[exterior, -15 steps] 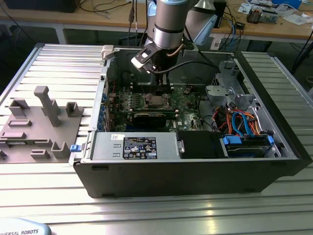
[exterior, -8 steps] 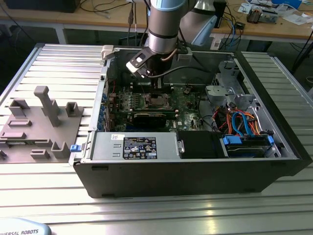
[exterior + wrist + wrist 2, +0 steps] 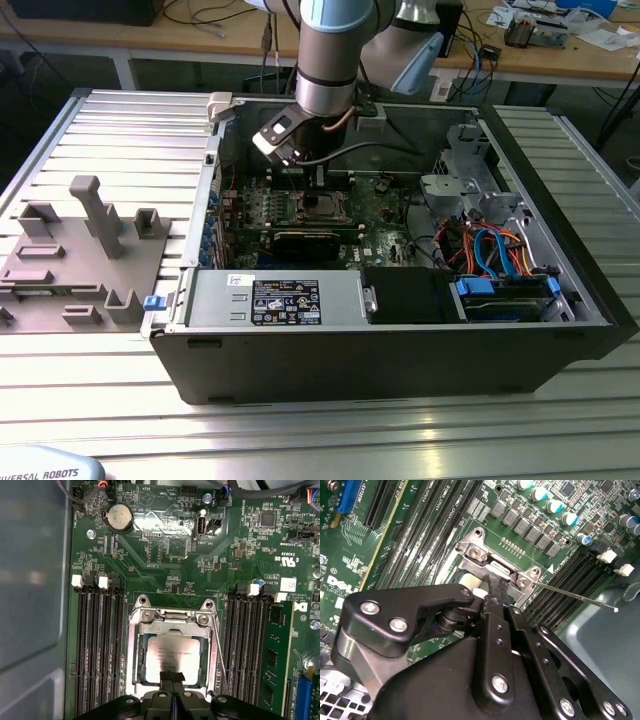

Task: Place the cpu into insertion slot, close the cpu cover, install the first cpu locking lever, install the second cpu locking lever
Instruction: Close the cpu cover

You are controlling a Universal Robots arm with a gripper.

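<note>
The cpu (image 3: 172, 652), a square chip with a dull silver top, lies flat in the insertion slot (image 3: 325, 208) on the green board. The cpu cover (image 3: 170, 629), a silver frame with a square window, is down over the chip. My gripper (image 3: 173, 679) is shut with nothing between its fingers, and its tips rest over the chip's near edge. In the second wrist view the gripper (image 3: 495, 586) reaches the cover's hinge end. A thin wire locking lever (image 3: 219, 655) runs along one side of the socket. The lever's free end (image 3: 612, 609) pokes out past the memory slots; I cannot tell whether it is latched.
Black memory slots (image 3: 97, 645) flank the socket, with a green memory stick (image 3: 272, 655) on one side. A coin battery (image 3: 120, 517) sits further along the board. The grey case wall (image 3: 30, 580) stands close by. A grey parts fixture (image 3: 90, 250) lies at the exterior view's left.
</note>
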